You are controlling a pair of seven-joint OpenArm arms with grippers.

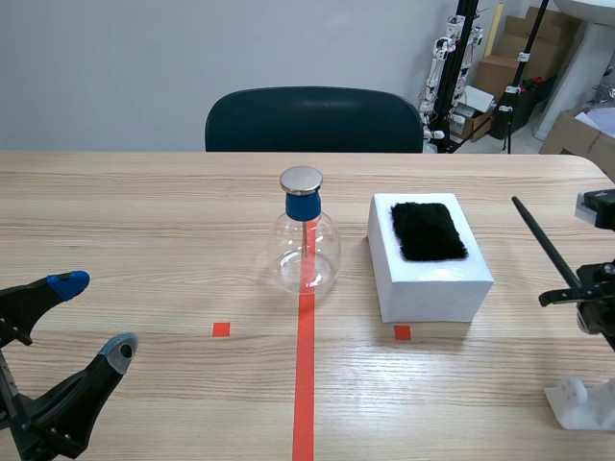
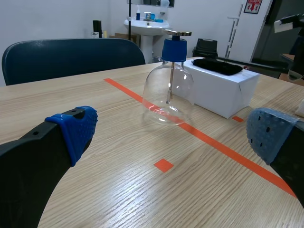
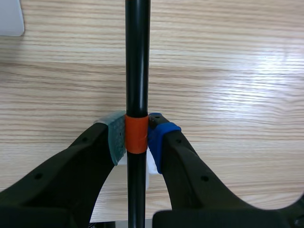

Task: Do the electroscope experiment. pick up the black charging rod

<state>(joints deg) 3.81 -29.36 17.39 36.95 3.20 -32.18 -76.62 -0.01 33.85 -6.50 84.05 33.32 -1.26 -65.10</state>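
The black charging rod (image 3: pixel 137 61) runs straight ahead between my right gripper's (image 3: pixel 137 135) pads, which are shut on its orange band. In the scene view the rod (image 1: pixel 544 242) slants up above the table at the right, held by the right gripper (image 1: pixel 579 291) over a white stand (image 1: pixel 581 403). The glass electroscope flask (image 1: pixel 305 248) with blue neck and metal cap stands at the table's middle; it is also ahead of my left gripper (image 2: pixel 171 130), which is open at the near left (image 1: pixel 96 317), far from it.
A white box (image 1: pixel 430 267) with a black fur pad (image 1: pixel 429 230) on top sits right of the flask. A dark chair (image 1: pixel 313 120) stands behind the table's far edge. Cardboard boxes and tripods are at the back right.
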